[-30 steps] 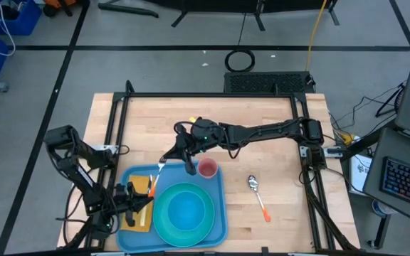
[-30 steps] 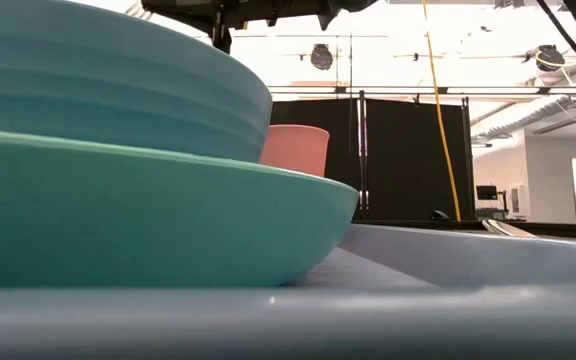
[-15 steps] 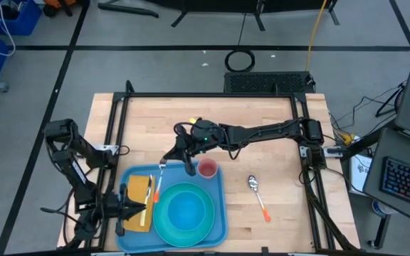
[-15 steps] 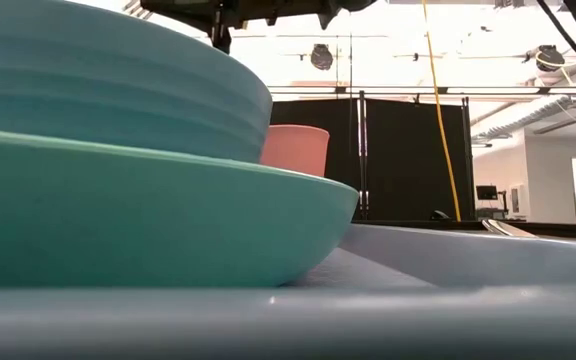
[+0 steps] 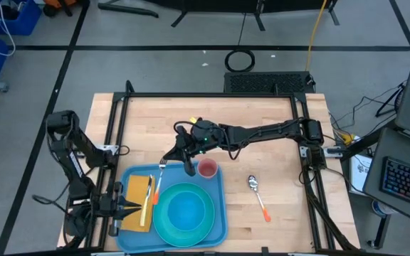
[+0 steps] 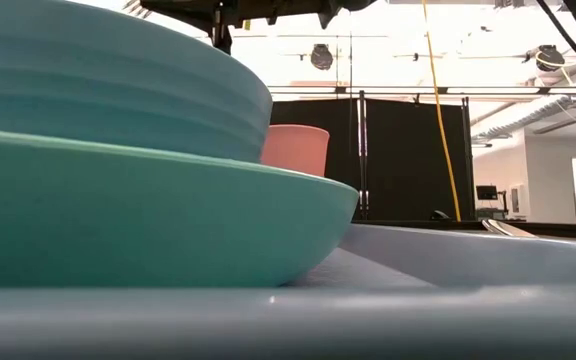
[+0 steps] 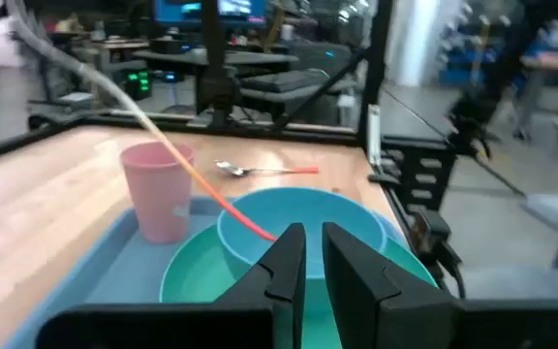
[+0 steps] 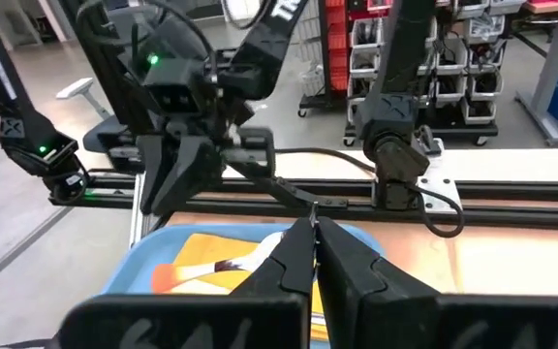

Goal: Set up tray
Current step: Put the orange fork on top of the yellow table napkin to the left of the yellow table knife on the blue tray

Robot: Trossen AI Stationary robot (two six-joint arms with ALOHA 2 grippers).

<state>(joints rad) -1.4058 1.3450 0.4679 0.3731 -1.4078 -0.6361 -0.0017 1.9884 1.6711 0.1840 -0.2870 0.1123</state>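
Note:
The light-blue tray (image 5: 219,224) lies at the table's near left. It carries a teal plate (image 5: 164,229) with a blue bowl (image 5: 186,210), a pink cup (image 5: 207,168) and a yellow napkin (image 5: 135,195). My right gripper (image 5: 166,161) reaches over the tray's far edge, shut on a fork (image 5: 155,190) with an orange handle. My left gripper (image 5: 128,208) reaches over the tray's left rim, pointing level at the plate. Its fingers (image 7: 284,262) are shut to a slit with nothing between them. The fork's handle end shows just beyond them. My right gripper pinches the fork's metal head end (image 8: 284,242) between its two fingertips, coming in about level from the table's right side. The fork slants down from the fingers toward the near edge, its orange handle (image 7: 235,208) lowest. I cannot tell whether the handle end rests on anything.
A spoon (image 5: 256,190) with an orange handle lies on the bare wood right of the tray. The black frame rails (image 5: 212,94) run round the table. The table's far half is open wood.
My left gripper has drawn back toward the table's left edge, risen and rolled about its own axis. It still reaches over the tray's rim. My right gripper has kept still with the fork.

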